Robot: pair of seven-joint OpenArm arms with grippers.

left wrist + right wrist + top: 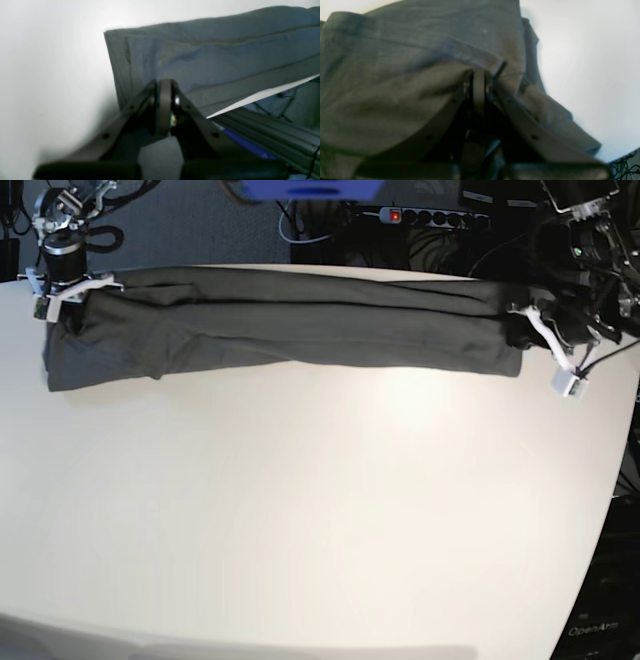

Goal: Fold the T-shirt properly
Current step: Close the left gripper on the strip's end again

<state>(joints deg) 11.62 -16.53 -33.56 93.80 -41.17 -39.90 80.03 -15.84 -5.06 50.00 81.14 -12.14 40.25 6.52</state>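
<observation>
The dark grey T-shirt (280, 325) lies in a long folded band across the far side of the white table (320, 510), stretched between both grippers. My left gripper (522, 322) is at its right end in the base view. In the left wrist view it (165, 86) is shut on the shirt's (212, 57) near edge close to a corner. My right gripper (62, 298) is at the shirt's left end. In the right wrist view it (478, 75) is shut on bunched cloth (395, 75). The white label mark is not visible.
A power strip (435, 217) and tangled cables lie behind the table's far edge. A blue object (310, 188) sits at the back centre. The table's curved right edge (625, 480) is close to the left arm.
</observation>
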